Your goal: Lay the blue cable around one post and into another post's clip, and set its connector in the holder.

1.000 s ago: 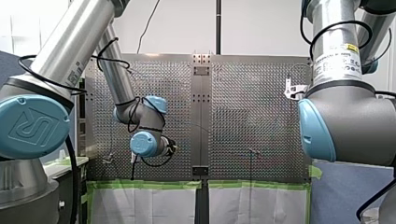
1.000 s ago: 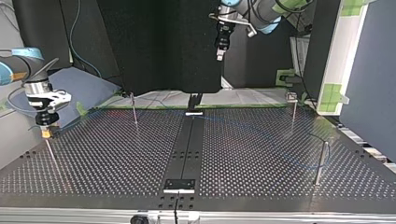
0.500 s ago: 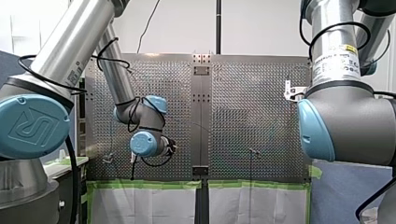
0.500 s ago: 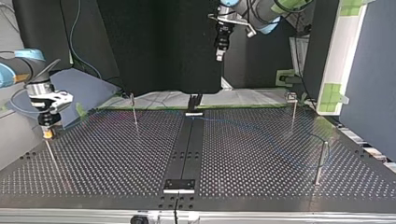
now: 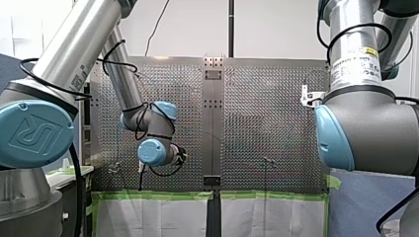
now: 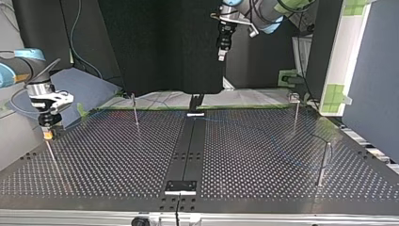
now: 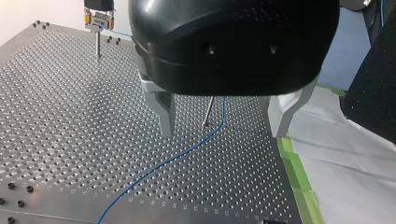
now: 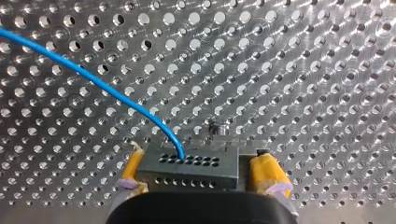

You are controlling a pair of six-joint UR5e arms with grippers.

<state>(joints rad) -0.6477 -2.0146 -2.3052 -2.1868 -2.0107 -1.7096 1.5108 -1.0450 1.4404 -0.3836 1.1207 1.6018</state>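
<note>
Blue cable, thin and glossy, curves over the perforated table and plugs into the top of a dark, blocky connector with two rows of small sockets. My right gripper clamps that connector end to end between its yellow pads. Over the last second the gripper came down a little toward the thin steel post at the top view's left, and for the last half-second it has held still just above the post's top. I judge from this that the connector is at its holder, ready to be seated or let go; whether it is already seated I cannot tell. Farther along, in the left wrist view, the cable lies on the dimpled plate and bends at the foot of a second post, which suggests the routing there is done, though no clip shows clearly. My left gripper has not moved: it hangs well above the table, its bare metal fingers spread wide with nothing between them — the second post and the cable merely show ahead of the gap.
</note>
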